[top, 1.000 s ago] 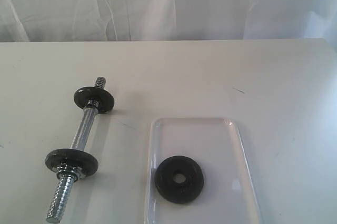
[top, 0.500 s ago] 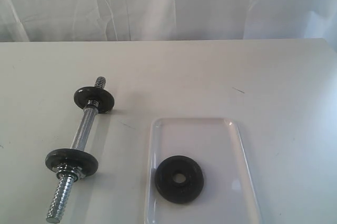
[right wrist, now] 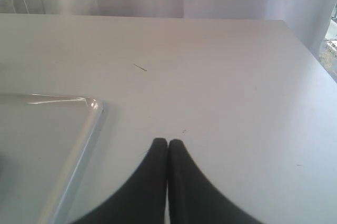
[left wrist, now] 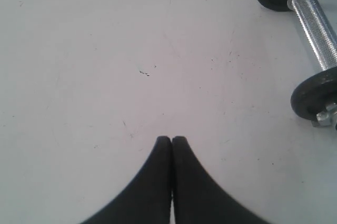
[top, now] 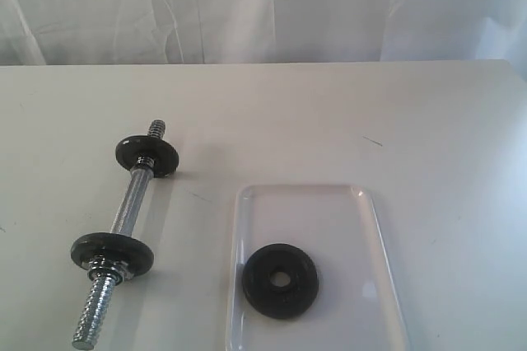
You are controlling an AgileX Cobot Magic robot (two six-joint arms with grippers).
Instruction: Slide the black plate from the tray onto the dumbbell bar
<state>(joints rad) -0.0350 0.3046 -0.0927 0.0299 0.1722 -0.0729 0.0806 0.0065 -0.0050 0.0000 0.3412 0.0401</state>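
The black plate [top: 281, 280] lies flat in the clear tray [top: 329, 203], toward its near left side. Left of the tray on the table rests the dumbbell bar [top: 129, 205], with two small black discs [top: 147, 154] [top: 111, 253] and a threaded end [top: 93, 315] nearest the camera. Neither gripper shows in the exterior view. In the left wrist view my left gripper [left wrist: 171, 140] is shut and empty above bare table, with the dumbbell bar [left wrist: 315, 19] off to one side. My right gripper [right wrist: 167, 142] is shut and empty, with the tray [right wrist: 92, 111] corner off to the left.
A white cloth backdrop [top: 263, 5] hangs behind the pale table [top: 370, 112]. The table's far edge and right corner [right wrist: 284, 22] show in the right wrist view. A small dark mark [top: 373, 141] sits on the tabletop beyond the tray.
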